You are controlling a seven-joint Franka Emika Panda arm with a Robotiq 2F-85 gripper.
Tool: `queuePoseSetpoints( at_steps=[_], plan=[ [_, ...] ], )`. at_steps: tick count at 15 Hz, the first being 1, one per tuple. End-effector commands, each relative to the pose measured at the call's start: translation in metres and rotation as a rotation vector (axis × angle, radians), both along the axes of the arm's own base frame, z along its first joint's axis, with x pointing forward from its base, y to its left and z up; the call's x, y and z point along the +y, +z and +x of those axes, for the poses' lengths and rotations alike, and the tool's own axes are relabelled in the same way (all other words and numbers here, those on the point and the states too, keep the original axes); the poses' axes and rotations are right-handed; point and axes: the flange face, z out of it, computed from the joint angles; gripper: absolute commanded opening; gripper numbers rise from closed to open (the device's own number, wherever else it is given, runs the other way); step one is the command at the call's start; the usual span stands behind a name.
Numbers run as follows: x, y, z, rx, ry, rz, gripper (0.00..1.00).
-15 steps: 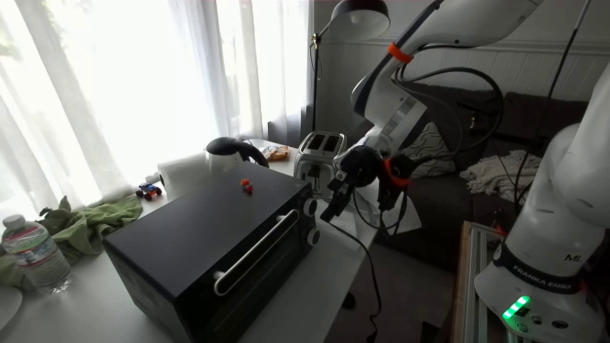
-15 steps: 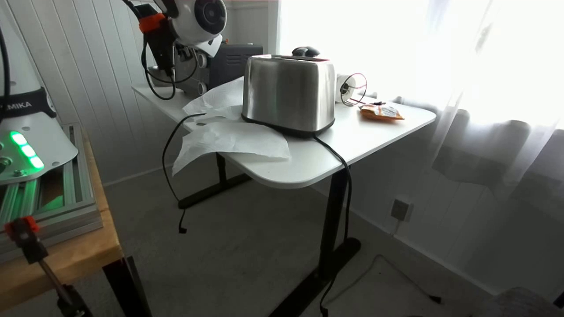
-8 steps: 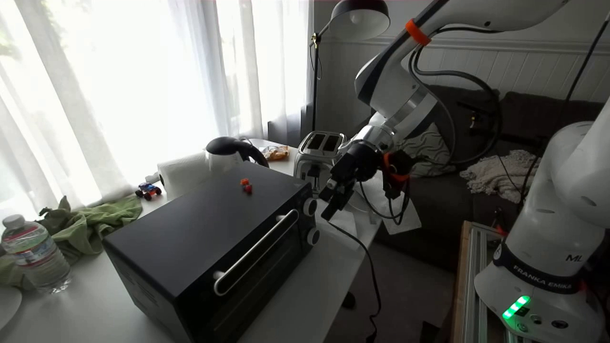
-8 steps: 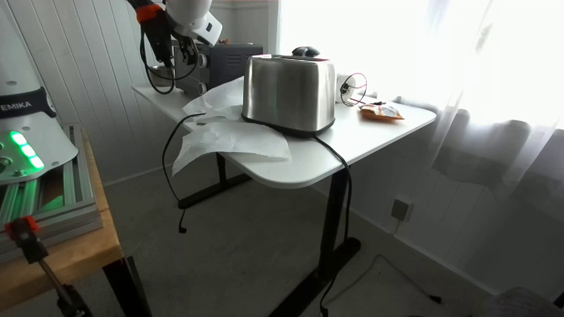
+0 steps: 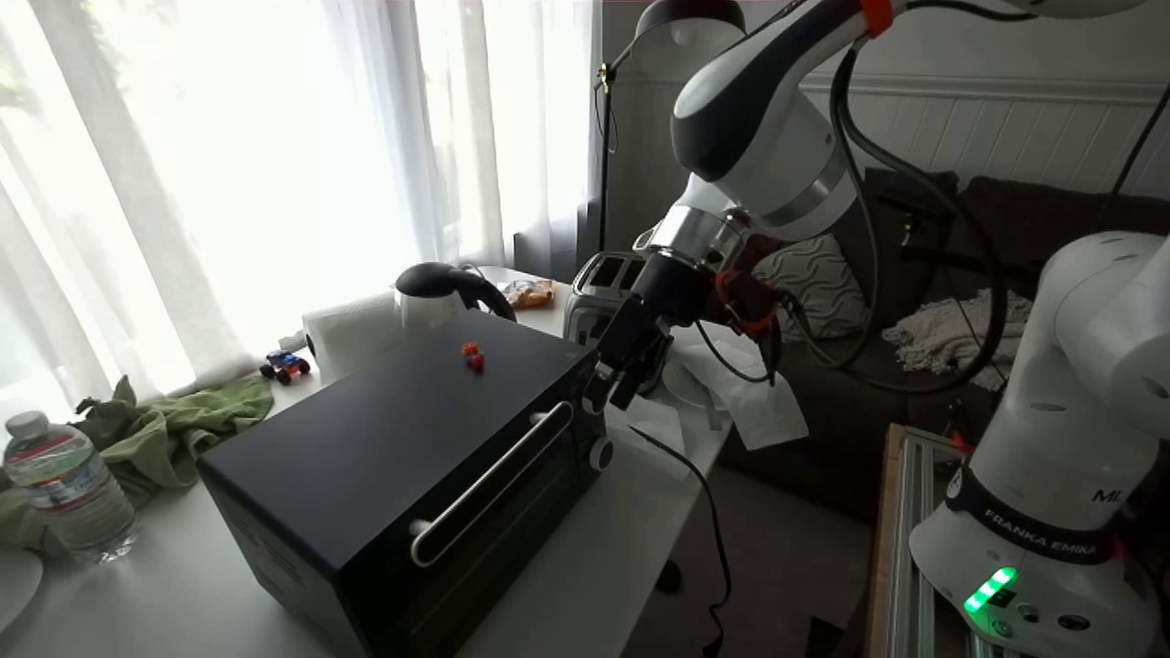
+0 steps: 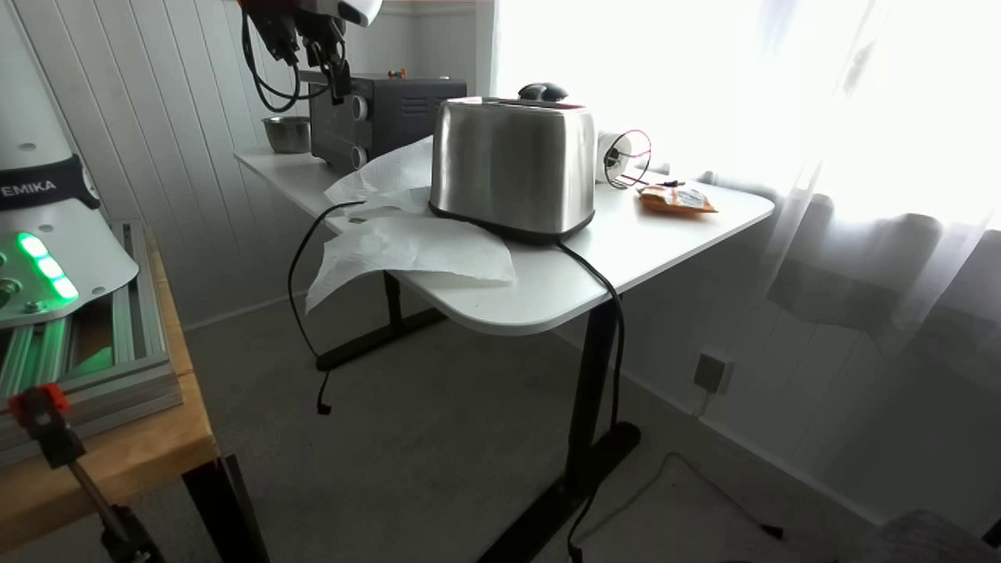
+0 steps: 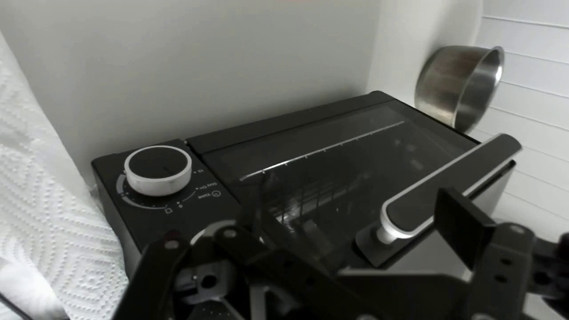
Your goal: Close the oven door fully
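Spread wide and empty, the black gripper (image 7: 353, 209) could bump the upper round white-rimmed knob (image 6: 359, 108) by meeting the black glass-windowed oven door (image 7: 338, 178) askew.

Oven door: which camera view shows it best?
The wrist view: the oven door and its handle appear close up, though the gripper hides parts. In an exterior view the oven door slants away, a lower corner cropped; in an exterior view the oven door looks small, partly behind the gripper.
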Motion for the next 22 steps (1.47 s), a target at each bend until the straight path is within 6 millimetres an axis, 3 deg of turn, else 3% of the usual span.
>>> queuePoseSetpoints(
  at_steps=[1,10,17,20,21,22],
  plan=[
    [0.016,0.012,-0.01,0.039,0.014,-0.171,1.0],
    [0.046,0.038,-0.022,0.043,0.187,-0.401,1.0],
    [0.062,0.065,-0.039,-0.08,0.244,-0.377,1.0],
    [0.066,0.083,-0.033,-0.14,0.238,-0.362,1.0],
    [0.065,0.083,-0.038,-0.152,0.241,-0.368,1.0],
    [0.066,0.076,-0.028,-0.112,0.248,-0.37,1.0]
  ],
)
